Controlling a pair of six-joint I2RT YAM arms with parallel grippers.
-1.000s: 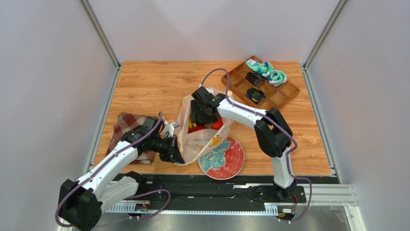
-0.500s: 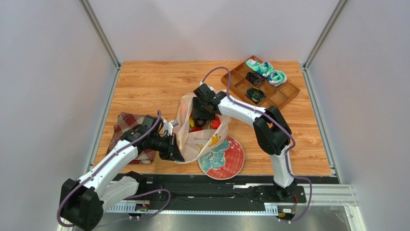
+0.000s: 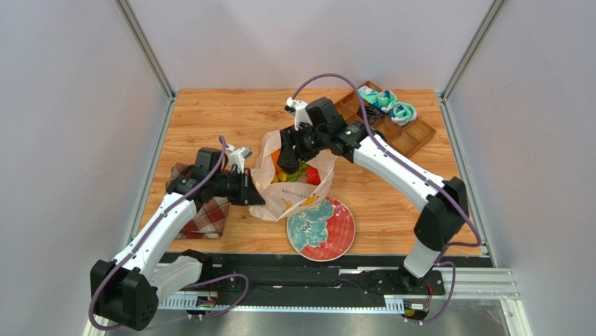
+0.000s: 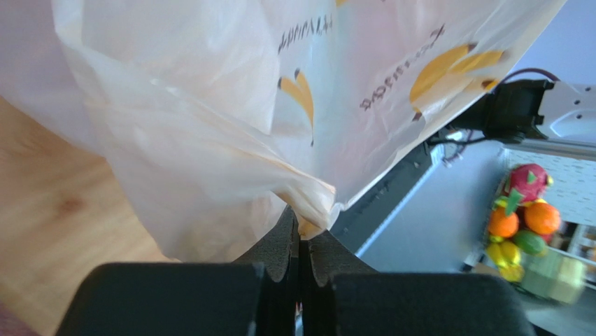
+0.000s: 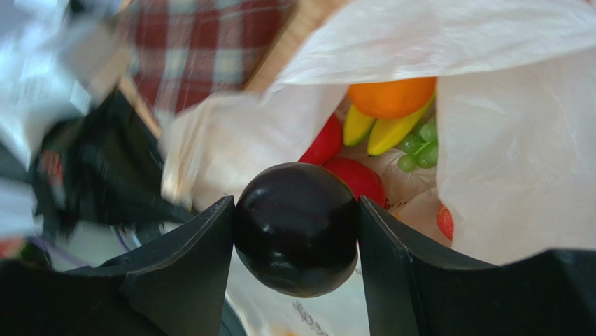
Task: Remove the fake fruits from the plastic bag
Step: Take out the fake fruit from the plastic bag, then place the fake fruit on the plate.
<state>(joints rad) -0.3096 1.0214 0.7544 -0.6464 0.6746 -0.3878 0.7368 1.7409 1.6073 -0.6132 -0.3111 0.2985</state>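
Left gripper (image 4: 301,241): we see it clenched tight on a pinched fold of the plastic bag (image 4: 210,126), at the bag's left edge.
Right gripper (image 5: 296,203): its two fingers clasp the dark round fruit (image 5: 296,241) from both sides, just above the bag's open mouth.
Bag position: we find it near the middle of the table (image 3: 224,119), standing open between the two arms, with its lower edge just beside the plate (image 3: 332,234).
Inside the bag: we make out an orange (image 5: 390,96), bananas (image 5: 392,129), green grapes (image 5: 418,143) and red fruits (image 5: 360,178).
Around: a plaid cloth (image 3: 203,217) lies under the left arm, and a wooden tray (image 3: 402,136) sits at the far right.
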